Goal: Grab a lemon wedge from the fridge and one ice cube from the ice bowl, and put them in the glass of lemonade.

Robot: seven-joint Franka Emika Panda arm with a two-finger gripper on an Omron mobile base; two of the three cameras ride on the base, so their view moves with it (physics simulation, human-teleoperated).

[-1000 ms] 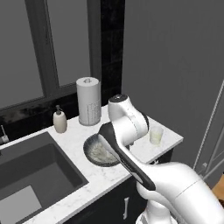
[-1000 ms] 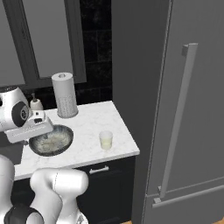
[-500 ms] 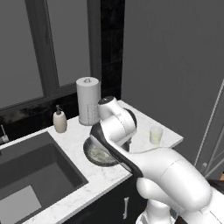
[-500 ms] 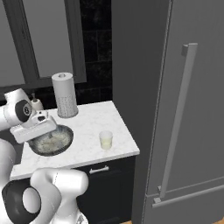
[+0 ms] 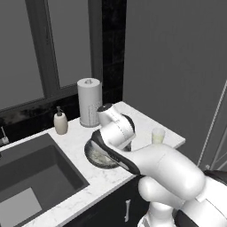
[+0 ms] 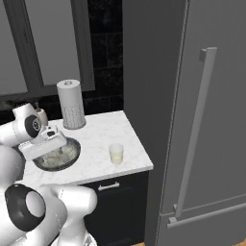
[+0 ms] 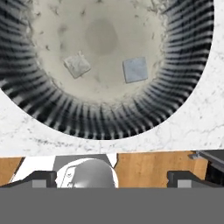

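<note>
So the gripper (image 7: 112,177) hangs right over the ice bowl (image 7: 183,83), jaws spread wide with nothing in them. Two ice cubes sit on the pale bottom, one (image 7: 77,65) tilted, the other (image 7: 135,69) flatter, slightly apart. The glass of lemonade (image 6: 116,154) stands on the counter (image 6: 105,132) nearer the fridge (image 6: 211,120), whose door is shut.

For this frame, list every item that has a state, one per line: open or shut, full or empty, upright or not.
Tall matte grey fridge: door shut.
Wide dark grey ribbed ice bowl: holds two ice cubes.
Small clear glass of lemonade: upright on the counter, pale liquid inside.
Claw: open, over the bowl, holding nothing.
White paper towel roll: upright.
Beige soap bottle: upright.
</note>
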